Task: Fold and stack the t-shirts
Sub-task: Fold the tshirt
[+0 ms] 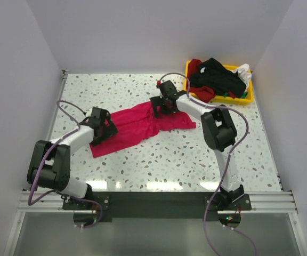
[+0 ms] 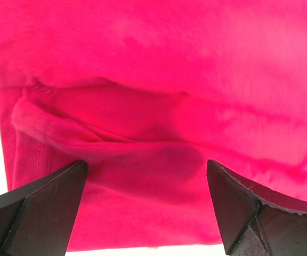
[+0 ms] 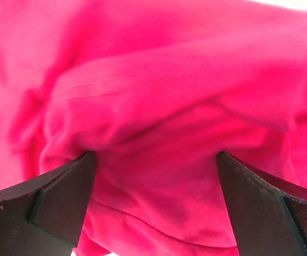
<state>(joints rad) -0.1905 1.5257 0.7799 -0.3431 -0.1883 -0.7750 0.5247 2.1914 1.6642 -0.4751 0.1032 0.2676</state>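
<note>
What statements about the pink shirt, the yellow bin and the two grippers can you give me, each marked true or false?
1. The crimson-pink t-shirt lies on the table, not in the bin. True.
2. The left gripper is shut on the pink cloth. False: its jaws stand open at the shirt's near-left part.
3. The yellow bin in the far right corner holds the other t-shirts, a black one on top. True.
4. The right gripper hangs over the yellow bin. False: it is at the far end of the pink t-shirt, with its jaws open.
</note>
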